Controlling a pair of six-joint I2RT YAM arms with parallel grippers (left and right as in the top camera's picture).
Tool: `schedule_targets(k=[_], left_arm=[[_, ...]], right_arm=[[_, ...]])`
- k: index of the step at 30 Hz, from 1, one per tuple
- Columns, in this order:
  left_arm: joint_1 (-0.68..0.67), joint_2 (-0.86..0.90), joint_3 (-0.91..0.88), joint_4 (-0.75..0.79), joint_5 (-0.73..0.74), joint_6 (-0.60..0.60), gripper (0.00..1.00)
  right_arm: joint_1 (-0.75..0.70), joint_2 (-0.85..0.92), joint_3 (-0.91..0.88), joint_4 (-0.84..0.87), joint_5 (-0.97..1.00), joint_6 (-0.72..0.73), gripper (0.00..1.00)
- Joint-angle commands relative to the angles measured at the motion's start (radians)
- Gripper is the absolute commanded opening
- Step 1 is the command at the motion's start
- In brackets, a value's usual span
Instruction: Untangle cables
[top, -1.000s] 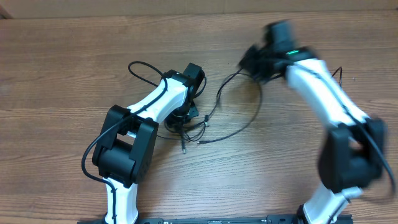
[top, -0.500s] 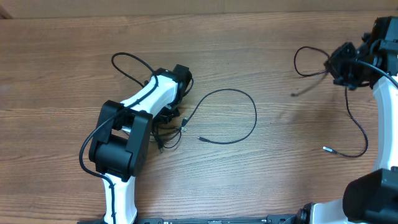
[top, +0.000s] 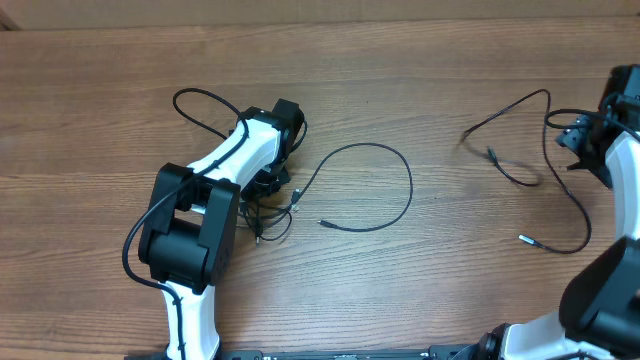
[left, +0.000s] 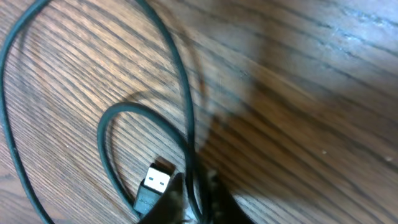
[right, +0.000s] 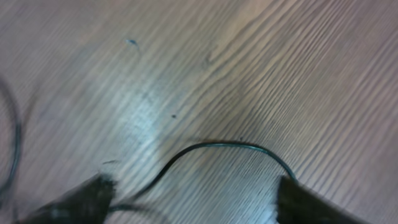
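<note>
- Where the wood-grain counter (top: 450, 290) lies bare in the middle, one thin black cable (top: 409, 180) curves in a wide open arc, its near end lost in a small knot of loops under the left tool (left: 194, 198).
- That tool's dark fingers sit slightly parted just above the cord, beside a flat plug (left: 153, 182) with a pale tip.
- The second cable (top: 578, 210) sprawls loose near the right edge, well apart from the first.
- The right tool (right: 194, 190) stands with fingers wide apart, the cord arcing over the counter between them.
</note>
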Motion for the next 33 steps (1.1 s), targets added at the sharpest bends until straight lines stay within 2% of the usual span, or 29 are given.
schedule_targets(k=[1, 4, 7, 9, 12, 14, 19, 27, 29, 33], left_arm=[[-0.011, 0.049, -0.019, 0.032, 0.113, -0.025, 0.34], [-0.011, 0.049, -0.019, 0.033, 0.129, -0.025, 0.68], [-0.011, 0.049, -0.019, 0.032, 0.156, -0.025, 0.79], [-0.011, 0.049, -0.019, 0.032, 0.179, -0.025, 0.87], [-0.011, 0.049, -0.019, 0.032, 0.208, -0.024, 0.95], [-0.011, 0.049, -0.019, 0.032, 0.210, -0.025, 1.00], [-0.011, 0.049, -0.019, 0.033, 0.209, -0.025, 1.00], [-0.011, 0.049, -0.019, 0.060, 0.209, -0.025, 1.00], [-0.011, 0.049, -0.019, 0.075, 0.209, -0.025, 1.00], [-0.011, 0.049, -0.019, 0.115, 0.209, -0.025, 0.99]], right_arm=[[-0.029, 0.062, -0.014, 0.033, -0.113, -0.031, 1.00], [-0.032, 0.112, -0.014, 0.076, -0.311, -0.230, 1.00], [-0.026, 0.154, -0.015, 0.111, -0.489, -0.430, 1.00], [-0.026, 0.178, -0.015, 0.135, -0.536, -0.513, 1.00], [-0.026, 0.211, -0.015, 0.151, -0.581, -0.568, 1.00], [-0.026, 0.231, -0.015, 0.142, -0.681, -0.587, 1.00], [-0.013, 0.247, -0.014, 0.058, -0.925, -0.739, 0.96], [0.001, 0.247, -0.014, -0.083, -1.121, -0.746, 0.96], [0.024, 0.247, -0.014, -0.113, -1.098, -0.746, 0.96], [0.101, 0.247, -0.015, -0.130, -0.922, -0.745, 0.96]])
